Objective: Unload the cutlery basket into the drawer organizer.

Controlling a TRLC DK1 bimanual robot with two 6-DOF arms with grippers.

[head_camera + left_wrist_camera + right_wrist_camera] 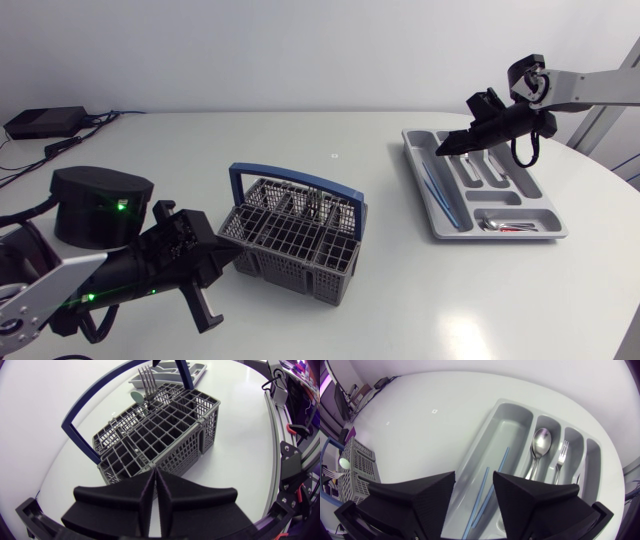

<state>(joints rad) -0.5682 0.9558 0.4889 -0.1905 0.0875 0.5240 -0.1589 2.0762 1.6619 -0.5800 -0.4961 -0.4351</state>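
The grey cutlery basket [292, 238] with a blue handle [290, 178] stands mid-table, cutlery upright in its far cells. My left gripper [215, 258] sits just short of its near wall, shut with nothing in it [154, 494]; ahead of it, forks [147, 379] and a pale green piece [137, 397] stick up from the basket [165, 435]. The grey drawer organizer [548, 212] lies at the right. My right gripper [447, 147] hovers open and empty over its long compartment [474, 485], above two blue sticks [486, 487]. A spoon [540, 442] and fork [561, 454] lie in neighbouring slots.
A black round part of my left arm shows at the left. Small cutlery with red parts [505, 226] lies in the organizer's front compartment. Cables and a black box [45, 122] sit at the far left edge.
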